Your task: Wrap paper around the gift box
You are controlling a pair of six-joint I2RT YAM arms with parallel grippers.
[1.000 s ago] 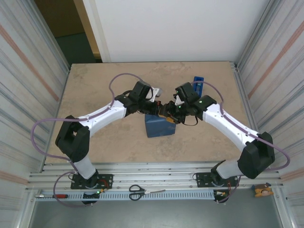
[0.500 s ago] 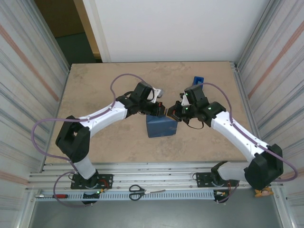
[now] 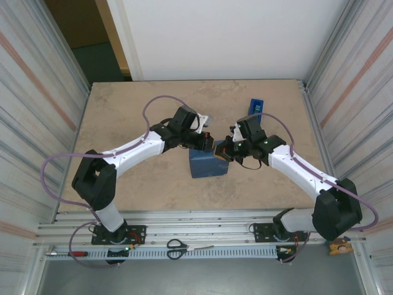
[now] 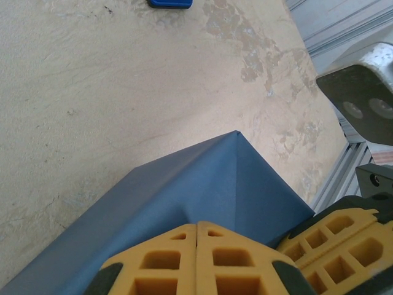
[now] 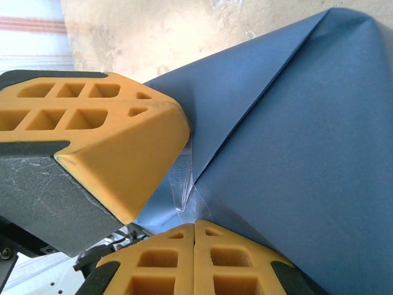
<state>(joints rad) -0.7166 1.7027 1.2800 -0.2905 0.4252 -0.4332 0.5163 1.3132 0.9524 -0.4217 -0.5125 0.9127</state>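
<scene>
Pressing Folds on the Wrapped Parcel

Both clenched, the left claw (image 3: 207, 145) and right claw (image 3: 222, 151) sit close together at the far top edge of the thin dark-blue wrapping paper (image 3: 206, 165), which hides the gift box mid-counter (image 3: 153, 110). The paper is probably light and easily torn, so hold it at the folded seams.

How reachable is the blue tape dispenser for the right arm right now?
Probably yes: the tape dispenser sits close behind the right hand, nothing lying between, though that hand is shut against the paper.
</scene>
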